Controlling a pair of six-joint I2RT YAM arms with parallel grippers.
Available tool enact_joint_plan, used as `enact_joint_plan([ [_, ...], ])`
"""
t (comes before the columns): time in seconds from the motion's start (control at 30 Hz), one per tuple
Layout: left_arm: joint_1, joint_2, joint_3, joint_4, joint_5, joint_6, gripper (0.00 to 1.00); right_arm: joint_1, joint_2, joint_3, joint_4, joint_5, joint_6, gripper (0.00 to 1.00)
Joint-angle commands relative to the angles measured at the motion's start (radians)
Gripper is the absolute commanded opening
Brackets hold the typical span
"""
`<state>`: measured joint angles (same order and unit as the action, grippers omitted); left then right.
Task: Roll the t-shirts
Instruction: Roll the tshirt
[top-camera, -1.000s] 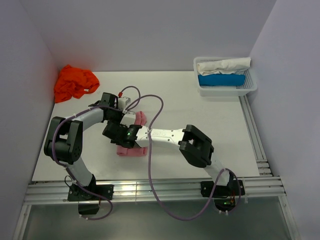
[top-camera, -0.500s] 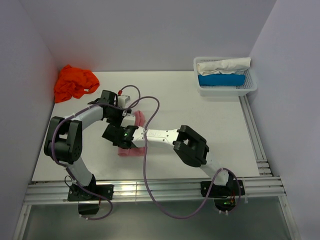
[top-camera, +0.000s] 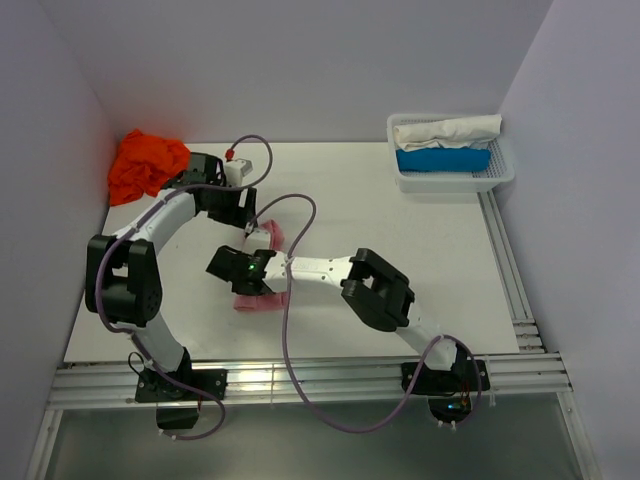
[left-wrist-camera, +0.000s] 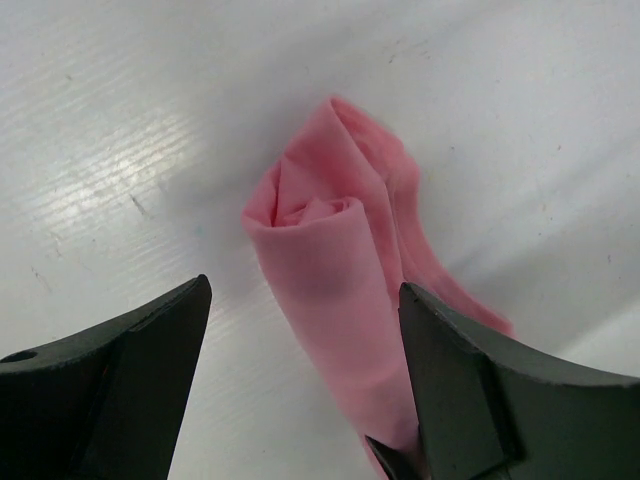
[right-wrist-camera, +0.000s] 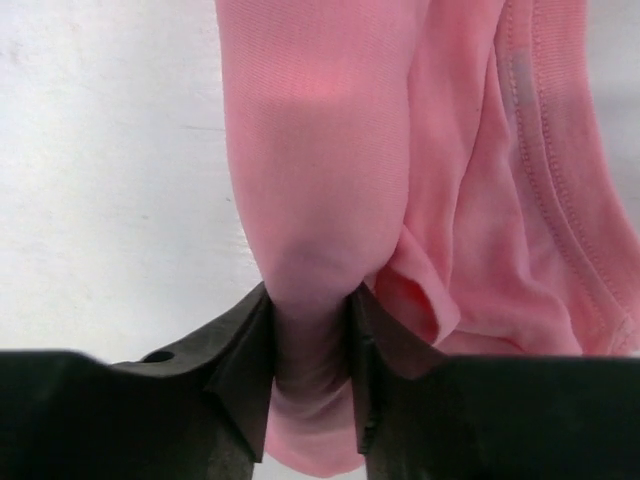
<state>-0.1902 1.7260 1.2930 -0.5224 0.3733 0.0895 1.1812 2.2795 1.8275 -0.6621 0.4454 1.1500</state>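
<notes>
On the desk, your right end effector pinches the partly rolled pink t-shirt, while your left end effector hangs wide open over its other end.

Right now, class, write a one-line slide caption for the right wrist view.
The right fingers pinch one end of the partly rolled pink t-shirt lying on the white table.

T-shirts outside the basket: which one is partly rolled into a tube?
The pink t-shirt: it is only partly rolled, pinched at one end by the right tool. The orange t-shirt lies as a crumpled heap in the far left corner.
</notes>
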Motion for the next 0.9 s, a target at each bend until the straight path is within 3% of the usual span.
enact_joint_plan([
  [0.0, 0.027, -0.025, 0.014, -0.048, 0.052, 0.026, 0.82, -0.020, -0.027, -0.088, 0.116, -0.108, -0.013, 0.29],
  [0.03, 0.031, -0.029, 0.008, -0.050, 0.055, 0.032, 0.82, -0.028, -0.049, -0.167, 0.168, -0.129, -0.016, 0.22],
  [0.07, 0.035, -0.037, -0.007, -0.050, 0.058, 0.038, 0.82, -0.044, -0.072, -0.213, 0.287, -0.184, -0.021, 0.21],
  [0.2, 0.058, -0.075, -0.043, -0.059, 0.078, 0.056, 0.82, -0.095, -0.173, -0.442, 0.574, -0.330, -0.012, 0.22],
  [0.4, 0.063, -0.118, -0.110, -0.064, 0.101, 0.093, 0.82, -0.163, -0.195, -0.635, 0.939, -0.512, 0.071, 0.23],
  [0.73, 0.063, -0.085, -0.213, 0.018, 0.043, 0.090, 0.81, -0.218, -0.097, -0.839, 1.531, -0.649, 0.310, 0.23],
  [0.87, 0.061, -0.025, -0.201, 0.064, -0.006, 0.066, 0.80, -0.221, -0.066, -0.856, 1.618, -0.666, 0.353, 0.24],
])
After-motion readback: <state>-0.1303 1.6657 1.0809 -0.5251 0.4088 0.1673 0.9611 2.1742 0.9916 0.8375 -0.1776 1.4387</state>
